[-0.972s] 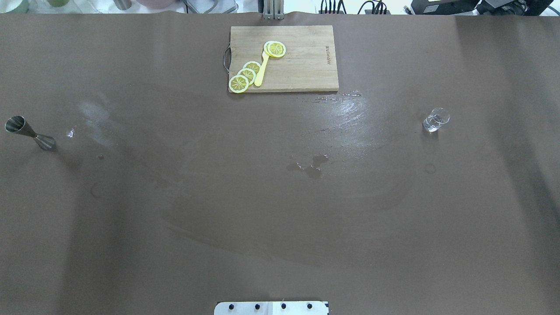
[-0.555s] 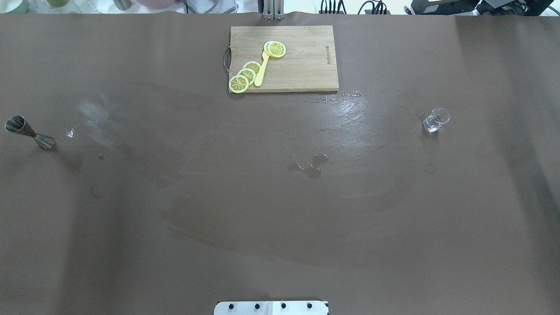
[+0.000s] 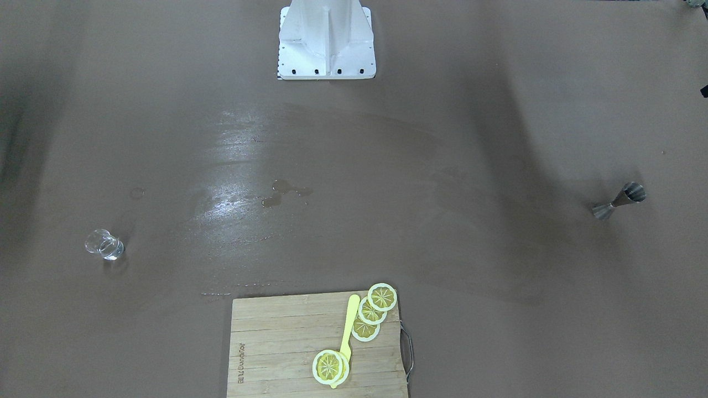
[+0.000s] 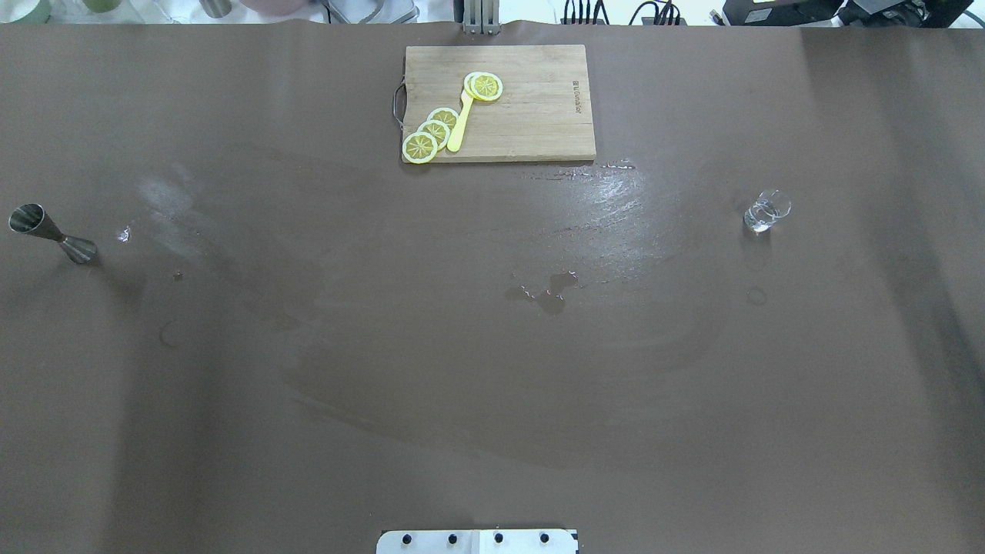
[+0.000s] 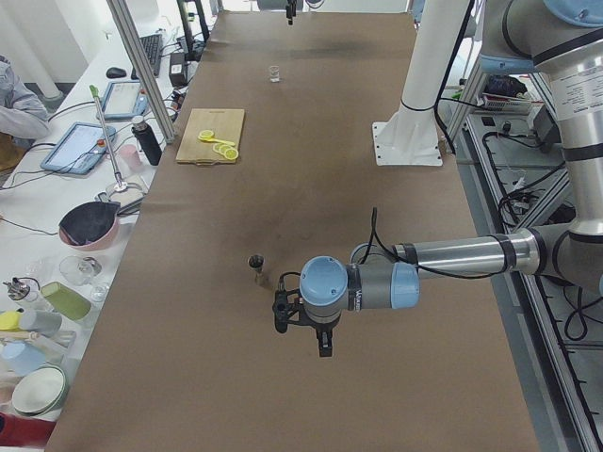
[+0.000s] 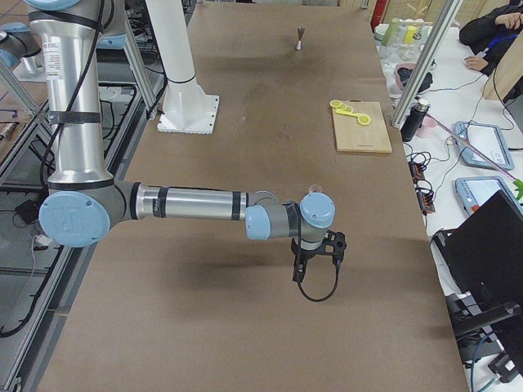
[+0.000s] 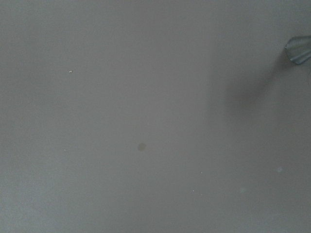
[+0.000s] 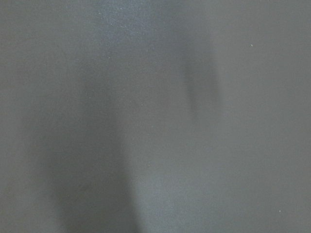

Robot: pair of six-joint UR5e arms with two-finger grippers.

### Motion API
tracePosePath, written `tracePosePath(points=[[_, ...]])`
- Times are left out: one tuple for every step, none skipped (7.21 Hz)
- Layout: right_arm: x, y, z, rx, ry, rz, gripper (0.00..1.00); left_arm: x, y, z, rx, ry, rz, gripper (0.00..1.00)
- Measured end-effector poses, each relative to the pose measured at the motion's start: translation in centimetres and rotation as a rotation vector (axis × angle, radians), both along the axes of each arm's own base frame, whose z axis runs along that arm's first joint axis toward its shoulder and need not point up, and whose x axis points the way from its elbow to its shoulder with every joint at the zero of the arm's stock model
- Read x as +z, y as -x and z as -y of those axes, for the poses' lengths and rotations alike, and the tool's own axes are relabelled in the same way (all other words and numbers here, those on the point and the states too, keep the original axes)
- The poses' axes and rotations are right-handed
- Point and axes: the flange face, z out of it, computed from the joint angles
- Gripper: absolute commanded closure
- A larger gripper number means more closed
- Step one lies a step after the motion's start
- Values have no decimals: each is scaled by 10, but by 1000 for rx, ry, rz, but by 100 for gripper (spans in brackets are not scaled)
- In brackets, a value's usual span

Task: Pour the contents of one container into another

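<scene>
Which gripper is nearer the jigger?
Left. The left gripper hangs close beside the jigger; the right gripper is at the opposite end of the table, near the glass.

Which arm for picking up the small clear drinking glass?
Right. The small clear drinking glass stands on the right half, near the right gripper; the left gripper hangs by the silver hourglass-shaped metal jigger, far opposite.

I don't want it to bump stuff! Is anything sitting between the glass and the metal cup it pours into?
Nothing visible stands between the glass and the jigger; only flat wet smears lie there. The cutting board sits beyond that line, at the far edge.
</scene>
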Motion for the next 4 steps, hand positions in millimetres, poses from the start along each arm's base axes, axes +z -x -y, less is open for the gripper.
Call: tracePosePath(points=[[3, 1, 0, -2, 4, 2, 0, 3, 3, -2, -3, 3, 27, 1], [5, 1, 0, -1, 10, 3, 0, 5, 9, -4, -16, 6, 39, 1], [5, 1, 0, 2, 14, 3, 0, 7, 15, -6, -33, 10, 44, 1], [5, 1, 1, 4, 16, 3, 0, 9, 19, -9, -45, 16, 45, 1]])
